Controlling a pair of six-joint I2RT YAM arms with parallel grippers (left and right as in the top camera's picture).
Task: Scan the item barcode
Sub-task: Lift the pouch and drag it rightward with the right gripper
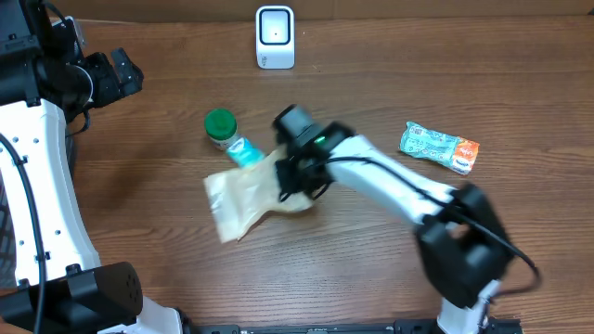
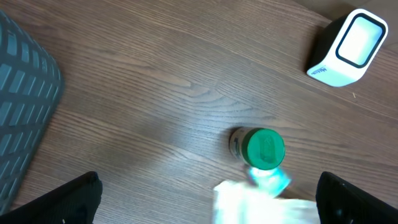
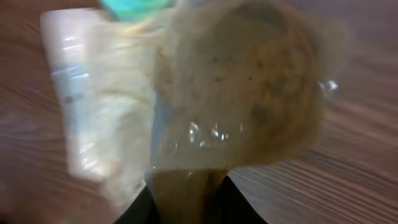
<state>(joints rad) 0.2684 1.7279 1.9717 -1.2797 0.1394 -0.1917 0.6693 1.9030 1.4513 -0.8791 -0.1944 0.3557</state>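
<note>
Brown wood-grain bench [image 1: 139, 176]: the right tool [image 1: 295, 184] is clamped on the right side of a clear cookie packet [image 1: 239, 197], which lies near the bench's middle. A green-capped bottle [image 1: 221, 127] is just beside the packet's far edge. A white scanner [image 1: 275, 37] stands at the far edge, well apart. The left tool [image 2: 208, 183] hangs with fingers spread wide, holding nothing. A printed snack pack [image 1: 441, 147] lies toward the right edge.

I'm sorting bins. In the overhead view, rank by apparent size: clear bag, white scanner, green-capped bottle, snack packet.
1. clear bag, largest
2. snack packet and white scanner, too alike to rank
3. green-capped bottle, smallest
</note>
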